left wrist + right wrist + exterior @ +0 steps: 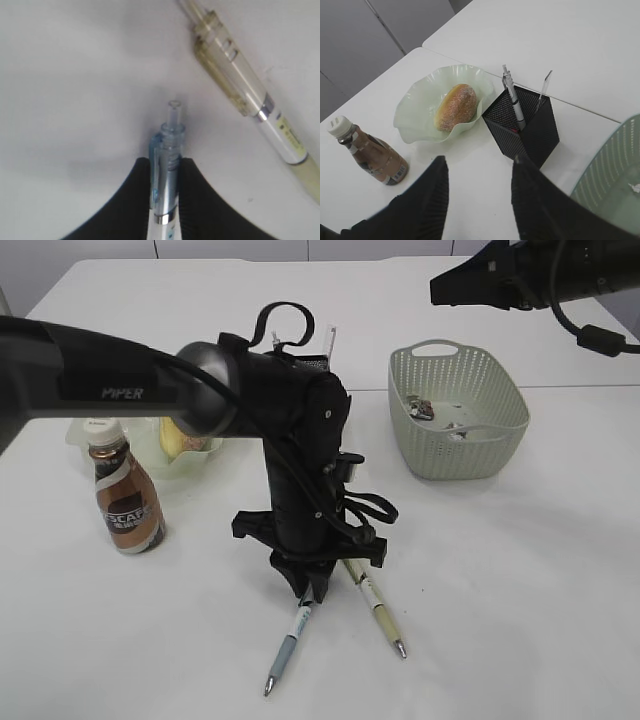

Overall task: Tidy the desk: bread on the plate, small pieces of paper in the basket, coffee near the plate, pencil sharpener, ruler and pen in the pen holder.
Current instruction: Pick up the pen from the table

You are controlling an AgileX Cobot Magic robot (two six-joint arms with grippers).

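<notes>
White table (520, 580); grey wall panels (375, 40) behind it.

Two pens (284, 652) (382, 618) lie at the table's (520, 580) front; behind them stands the pen holder (522, 128) (pen and ruler inside), with bread (455, 106) on the plate (415, 112) and the coffee bottle (126, 495) to its left, the basket (458, 410) to its right.

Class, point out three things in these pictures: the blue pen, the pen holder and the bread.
blue pen (169, 150), left wrist view, clear upper barrel between the jaws.
pen holder (527, 131), right wrist view, front mesh wall.
bread (456, 106), right wrist view, sugared top crust.
</notes>
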